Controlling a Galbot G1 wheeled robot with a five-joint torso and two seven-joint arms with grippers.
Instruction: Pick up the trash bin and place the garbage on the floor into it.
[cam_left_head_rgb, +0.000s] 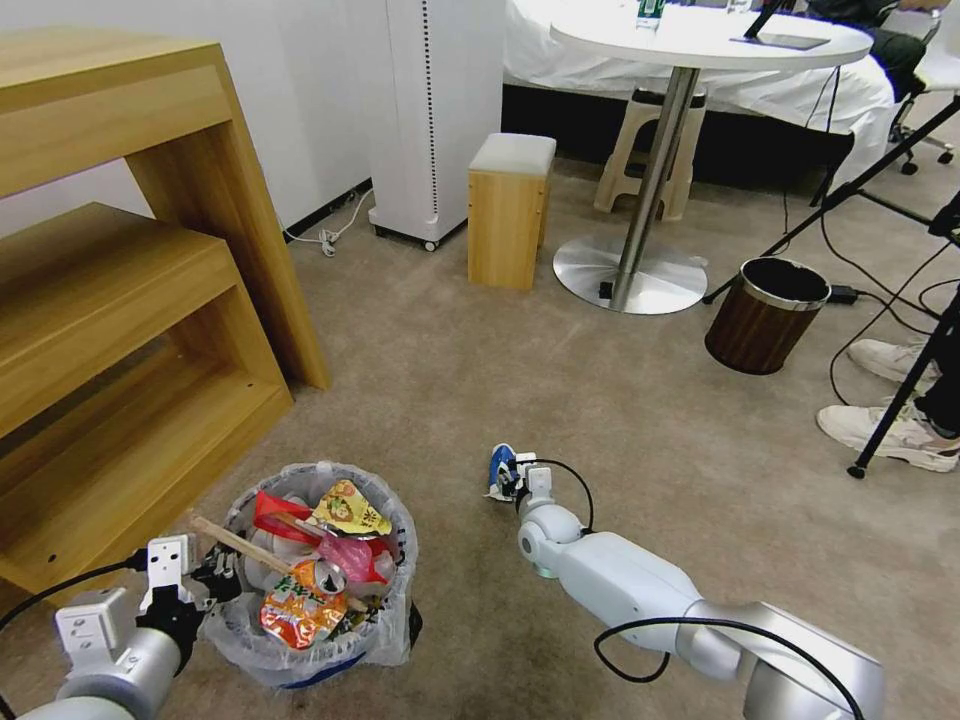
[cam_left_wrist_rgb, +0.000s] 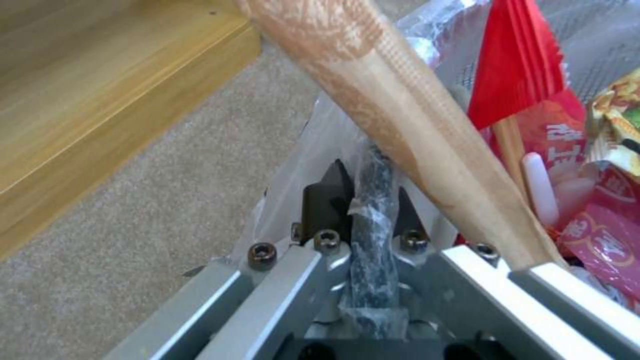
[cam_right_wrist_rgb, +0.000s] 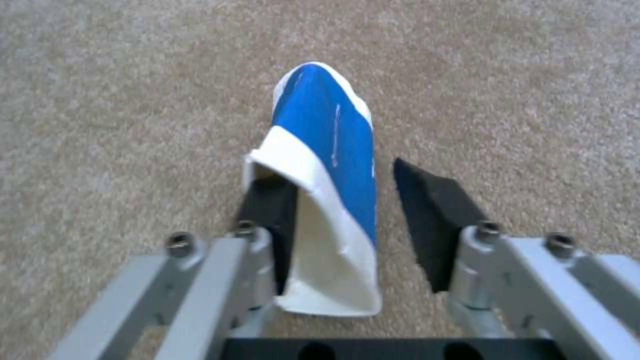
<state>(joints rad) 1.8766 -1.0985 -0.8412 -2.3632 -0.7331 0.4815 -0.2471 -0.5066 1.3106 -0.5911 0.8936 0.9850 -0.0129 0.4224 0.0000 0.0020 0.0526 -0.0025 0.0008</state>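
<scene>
One piece of garbage, a flattened blue-white paper cup (cam_right_wrist_rgb: 325, 200), lies on the beige floor (cam_left_head_rgb: 640, 420) between the spread fingers of the right gripper (cam_left_head_rgb: 508, 478). In the right wrist view, one black pad (cam_right_wrist_rgb: 272, 220) is against the cup's white side; the other pad stands apart from its blue side, with carpet visible in the gap. The right arm reaches forward and down at the centre of the head view.

The trash bin (cam_left_head_rgb: 315, 575) stands on the carpet to the robot's left, just beside the wooden shelf unit (cam_left_head_rgb: 130, 300). Its plastic liner is folded over the rim. It contains red wrappers (cam_left_head_rgb: 280, 512), a yellow packet (cam_left_head_rgb: 350, 510), an orange packet (cam_left_head_rgb: 300, 610) and a wooden stick (cam_left_head_rgb: 245, 545) projecting over the rim.

The left gripper (cam_left_wrist_rgb: 363, 200) is pressed together on the bin's rim, pinching the dark wall and liner.

A brown wood-grain bin (cam_left_head_rgb: 765, 315) stands well apart, near the round table's base (cam_left_head_rgb: 630, 275).
</scene>
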